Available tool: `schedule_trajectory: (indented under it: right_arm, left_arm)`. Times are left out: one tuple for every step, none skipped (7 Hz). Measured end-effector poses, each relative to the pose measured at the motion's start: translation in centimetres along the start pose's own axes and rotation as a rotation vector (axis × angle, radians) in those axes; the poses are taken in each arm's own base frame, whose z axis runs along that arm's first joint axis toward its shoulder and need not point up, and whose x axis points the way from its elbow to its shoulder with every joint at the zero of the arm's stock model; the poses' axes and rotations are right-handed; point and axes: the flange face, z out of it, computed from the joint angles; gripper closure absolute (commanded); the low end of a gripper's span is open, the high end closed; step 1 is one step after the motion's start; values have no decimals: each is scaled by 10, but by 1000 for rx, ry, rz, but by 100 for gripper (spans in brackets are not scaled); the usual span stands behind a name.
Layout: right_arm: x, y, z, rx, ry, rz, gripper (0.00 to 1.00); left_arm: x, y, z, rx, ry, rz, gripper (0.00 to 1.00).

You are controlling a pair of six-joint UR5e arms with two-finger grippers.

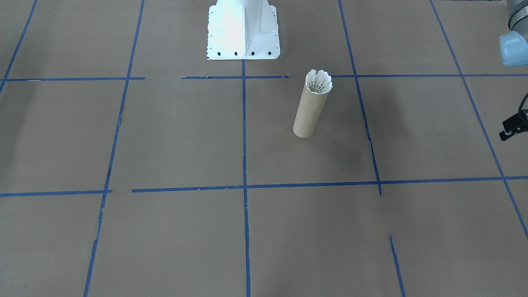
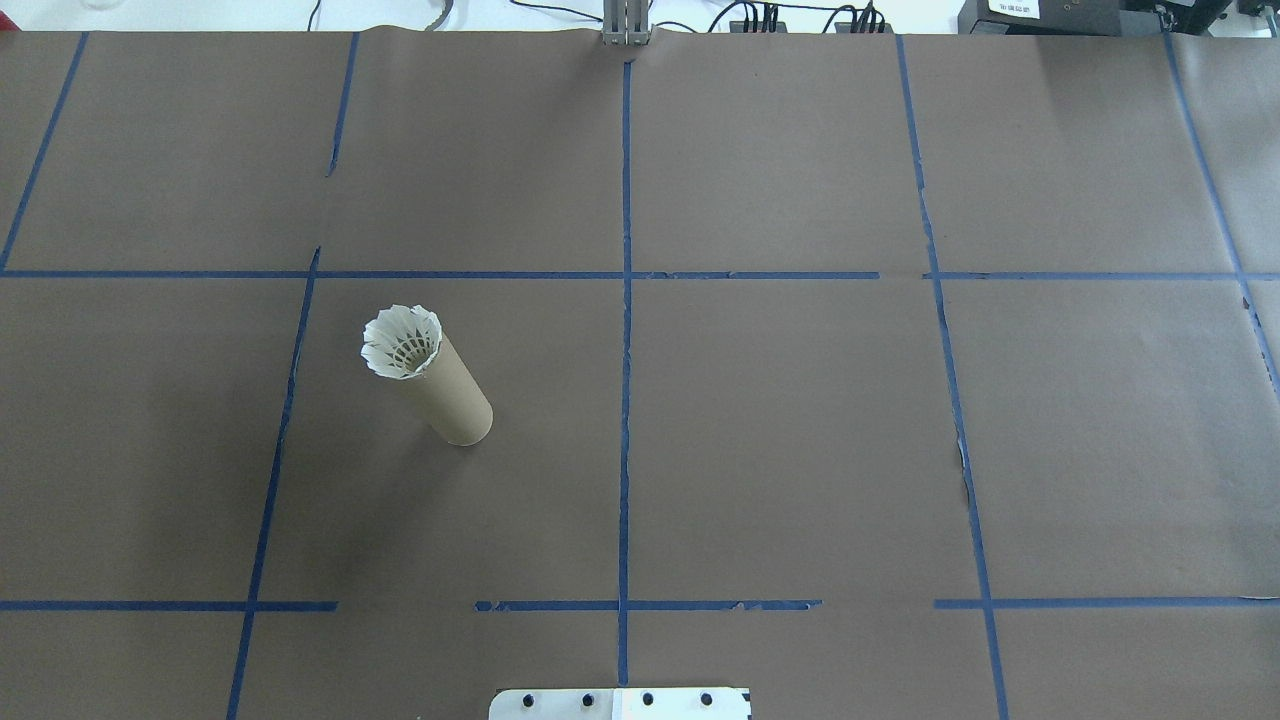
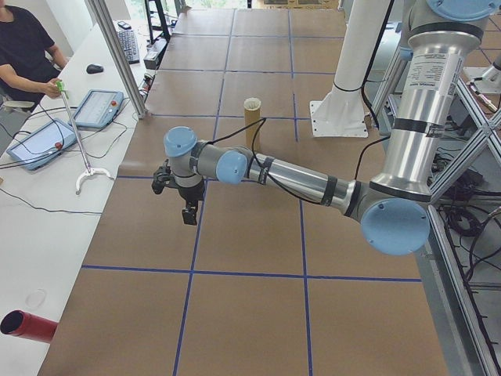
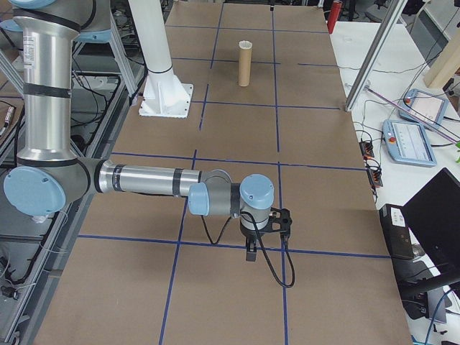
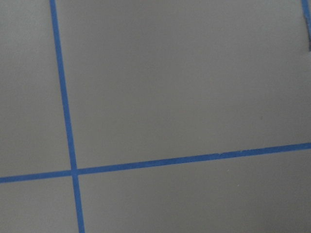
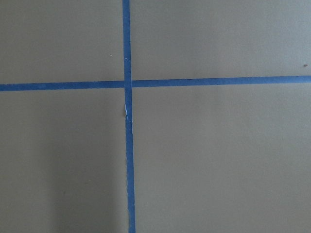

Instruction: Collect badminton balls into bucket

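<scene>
The bucket (image 1: pixel 310 113) is a tall brown cardboard tube standing upright on the brown table. A white plastic shuttlecock (image 1: pixel 319 81) sits in its mouth, skirt up, with its wavy edge above the rim. Both also show in the overhead view, the bucket (image 2: pixel 458 398) left of centre and the shuttlecock (image 2: pixel 402 342) in its top. My left gripper (image 3: pixel 189 213) hangs over the table far from the tube, and only a black part of it (image 1: pixel 515 123) shows at the front view's edge. My right gripper (image 4: pixel 250 251) hovers at the opposite end. I cannot tell whether either is open or shut.
The white pedestal base (image 1: pixel 243 31) stands behind the tube. Blue tape lines (image 2: pixel 625 300) grid the table. A person (image 3: pixel 23 47) sits at a side desk with a teach pendant (image 3: pixel 43 145). A red cylinder (image 3: pixel 27 325) lies at that desk's near end.
</scene>
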Motion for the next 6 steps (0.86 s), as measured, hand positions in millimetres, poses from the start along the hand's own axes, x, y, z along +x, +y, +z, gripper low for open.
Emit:
schedule_trajectory:
  right_arm:
    - [0, 0, 0, 0, 0, 0, 0]
    - [0, 0, 0, 0, 0, 0, 0]
    - [0, 0, 0, 0, 0, 0, 0]
    - [0, 0, 0, 0, 0, 0, 0]
    - [0, 0, 0, 0, 0, 0, 0]
    - [0, 0, 0, 0, 0, 0, 0]
  left_arm:
    - [-24, 20, 14, 3, 2, -5, 0]
    - [-48, 38, 27, 5, 1, 5, 0]
    - [-74, 50, 33, 10, -5, 28, 0]
    - [-98, 57, 32, 17, -13, 50, 0]
    - [-117, 61, 26, 26, -20, 61, 0]
    - [-128, 66, 23, 27, -24, 57, 0]
